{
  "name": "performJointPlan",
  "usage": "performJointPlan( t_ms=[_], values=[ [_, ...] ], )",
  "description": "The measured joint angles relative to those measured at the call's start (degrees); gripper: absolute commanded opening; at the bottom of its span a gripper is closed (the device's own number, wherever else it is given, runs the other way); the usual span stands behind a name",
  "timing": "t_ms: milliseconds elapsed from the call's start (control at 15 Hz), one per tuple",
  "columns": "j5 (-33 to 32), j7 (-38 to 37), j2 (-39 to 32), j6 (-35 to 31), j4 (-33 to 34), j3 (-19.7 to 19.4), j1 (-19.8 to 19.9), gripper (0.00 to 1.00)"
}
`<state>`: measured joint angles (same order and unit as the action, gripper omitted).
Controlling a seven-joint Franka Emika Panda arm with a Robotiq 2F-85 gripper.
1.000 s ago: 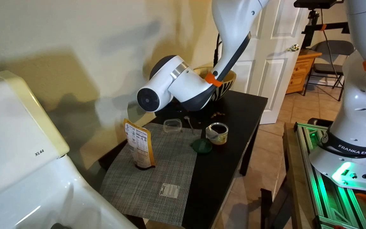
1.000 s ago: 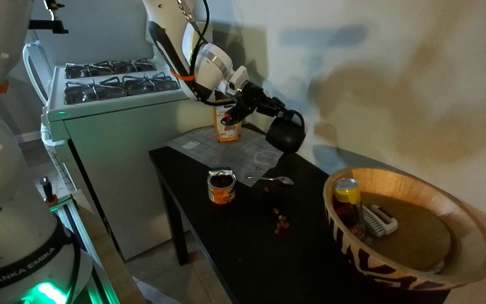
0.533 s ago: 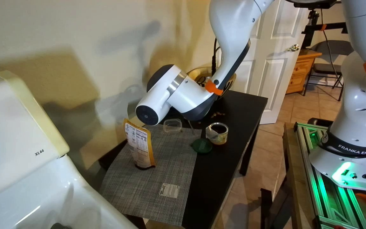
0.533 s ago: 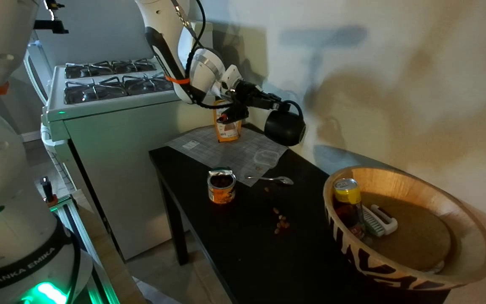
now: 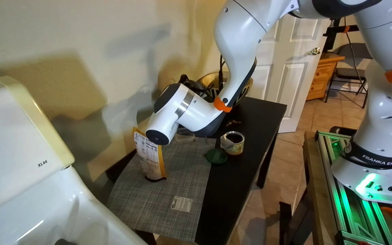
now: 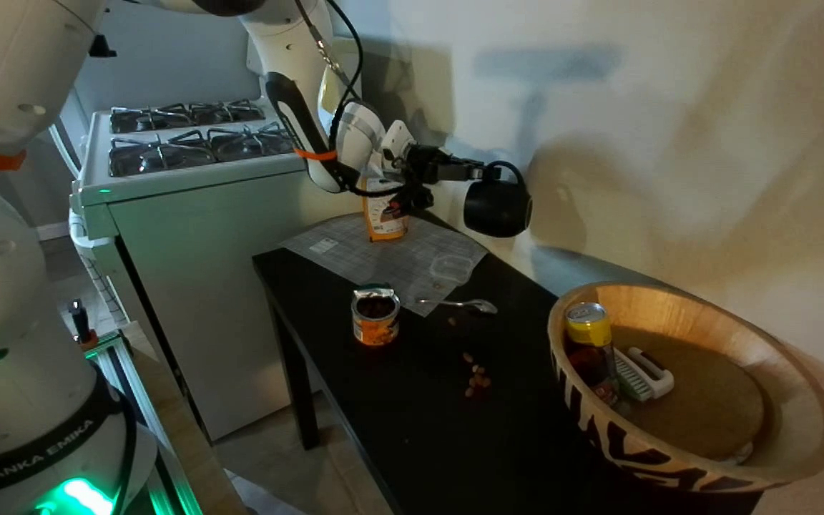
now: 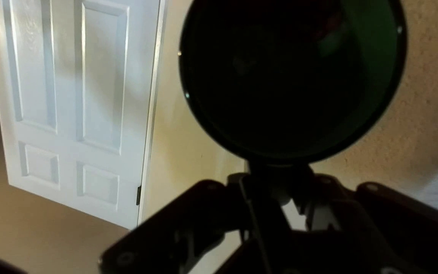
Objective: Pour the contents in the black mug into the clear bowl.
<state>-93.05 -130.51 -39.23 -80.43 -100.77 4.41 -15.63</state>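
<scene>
The black mug hangs in the air with its handle on top. My gripper is shut on that handle. In the wrist view the mug fills the upper part and its dark opening faces the camera; I cannot make out its contents. The gripper is dark at the bottom there. The clear bowl sits on the grey mat, below and to the left of the mug in that exterior view. The clear bowl is partly hidden behind the arm in an exterior view, as is most of the gripper.
An open can, a spoon and several loose nuts are on the black table. A pouch stands on the mat beside a green lid. The striped bowl stands close to the wall.
The mug has risen slightly, shifted right in an exterior view, and turned somewhat. The arm's wrist has come lower in an exterior view, now partly covering the clear bowl and spoon. The bowl stays put.
</scene>
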Motion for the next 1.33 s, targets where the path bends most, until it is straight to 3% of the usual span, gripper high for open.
performJointPlan(
  t_ms=[1333],
  values=[
    [-7.02, 8.43, -5.68, 14.46, 3.34, 1.33, -3.06, 0.05]
  ],
)
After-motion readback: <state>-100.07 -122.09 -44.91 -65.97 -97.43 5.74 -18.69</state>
